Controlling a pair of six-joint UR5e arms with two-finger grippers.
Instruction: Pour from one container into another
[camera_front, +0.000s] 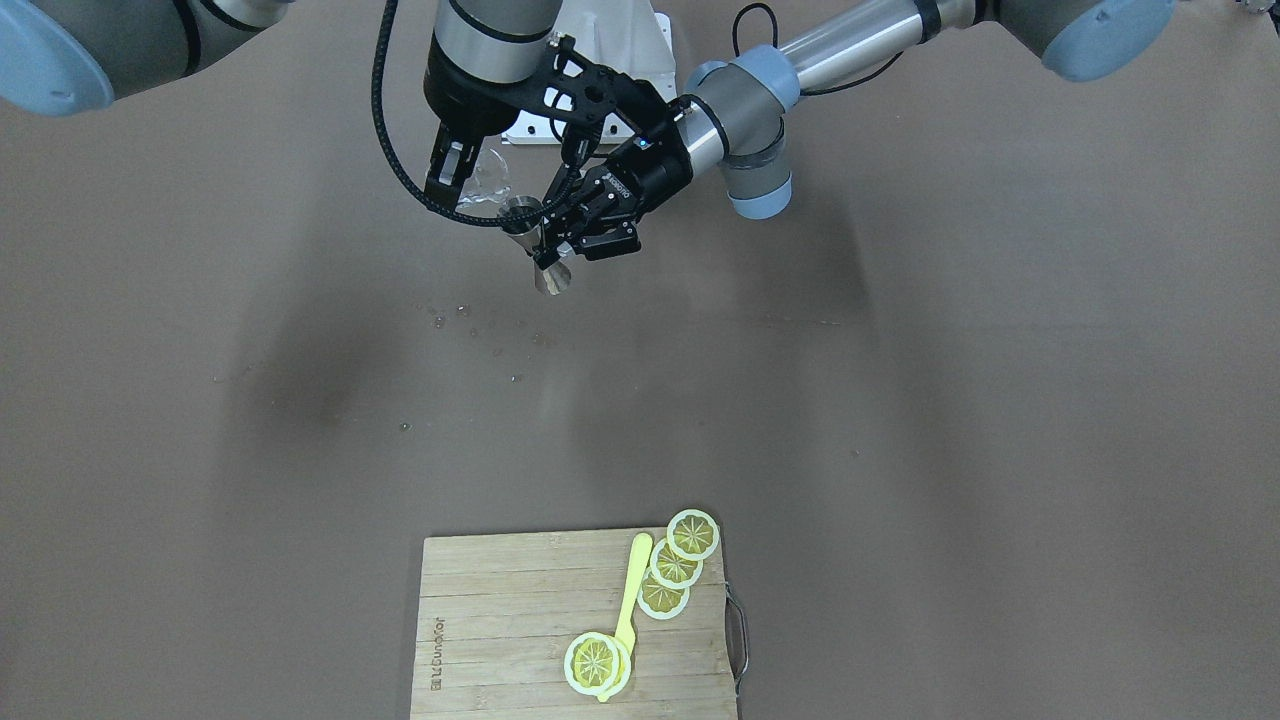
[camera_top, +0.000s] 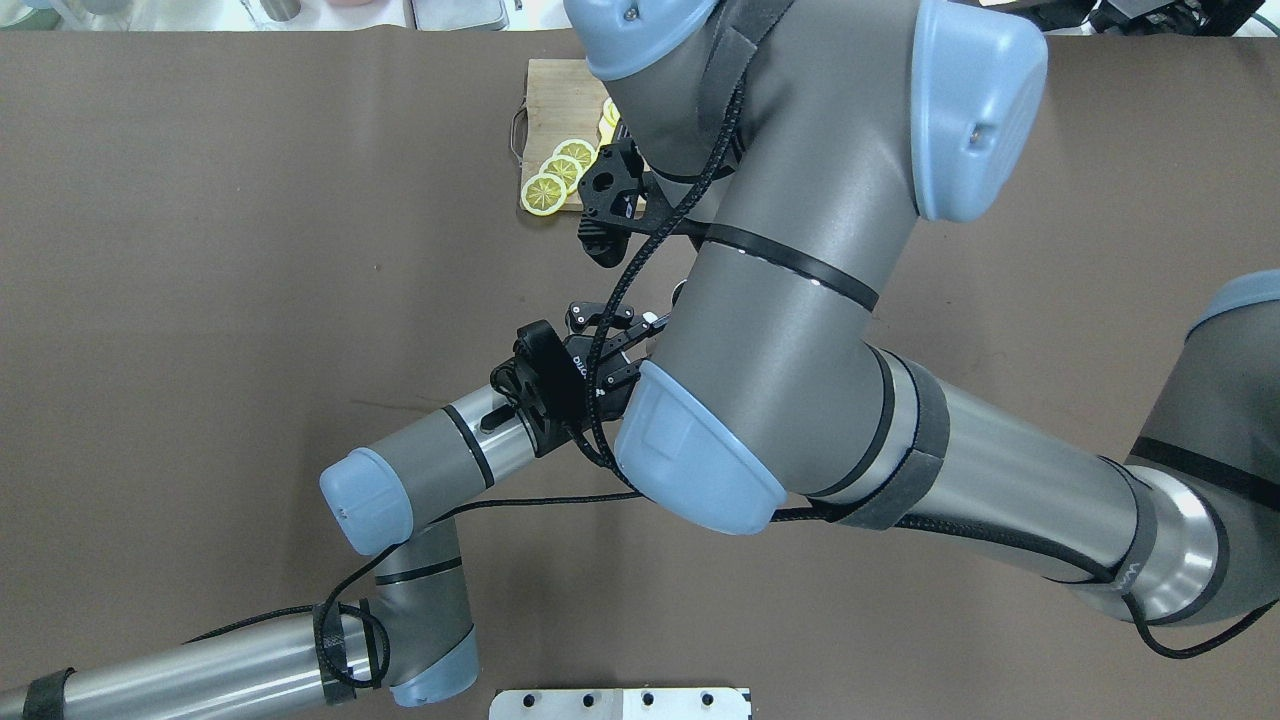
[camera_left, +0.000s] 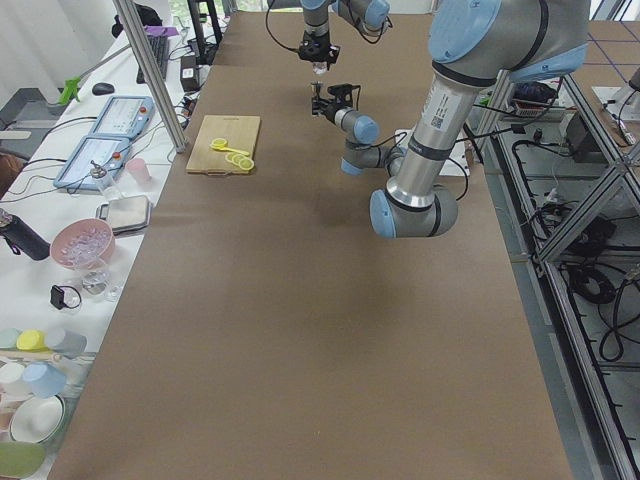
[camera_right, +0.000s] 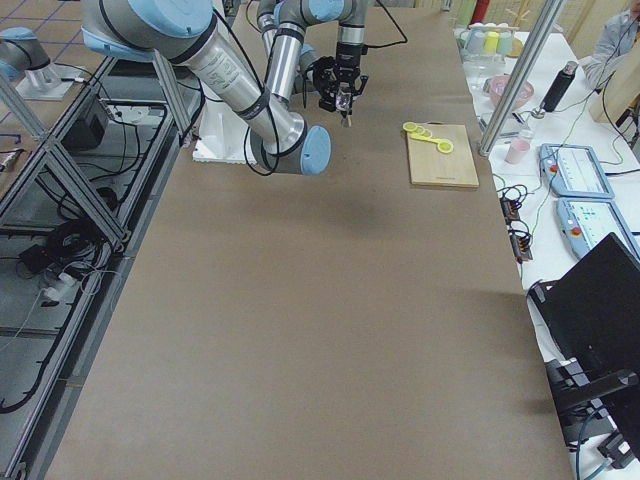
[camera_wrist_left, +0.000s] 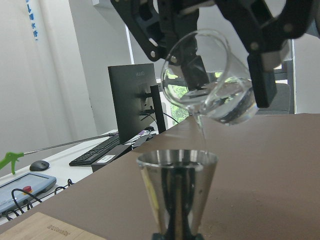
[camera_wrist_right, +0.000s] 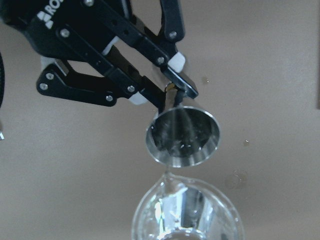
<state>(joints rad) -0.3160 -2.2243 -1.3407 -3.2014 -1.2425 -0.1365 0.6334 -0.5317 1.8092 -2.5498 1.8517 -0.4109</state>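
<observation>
A steel jigger (camera_front: 537, 245) stands upright above the table with my left gripper (camera_front: 562, 238) shut on its waist. Just above it a clear glass beaker (camera_front: 488, 180) with water is tipped over, and my right gripper (camera_front: 462, 172) is shut on it. In the left wrist view a thin stream runs from the beaker (camera_wrist_left: 212, 85) into the jigger (camera_wrist_left: 177, 187). The right wrist view looks down past the beaker's lip (camera_wrist_right: 186, 212) into the jigger's cup (camera_wrist_right: 183, 136), which holds some liquid. In the overhead view the arms hide both vessels.
Small water drops (camera_front: 450, 315) spot the brown table near the jigger. A wooden cutting board (camera_front: 490, 620) with lemon slices (camera_front: 675, 565) and a yellow spoon (camera_front: 630, 590) lies at the far edge from the robot. The white base plate (camera_front: 610, 50) sits behind the grippers.
</observation>
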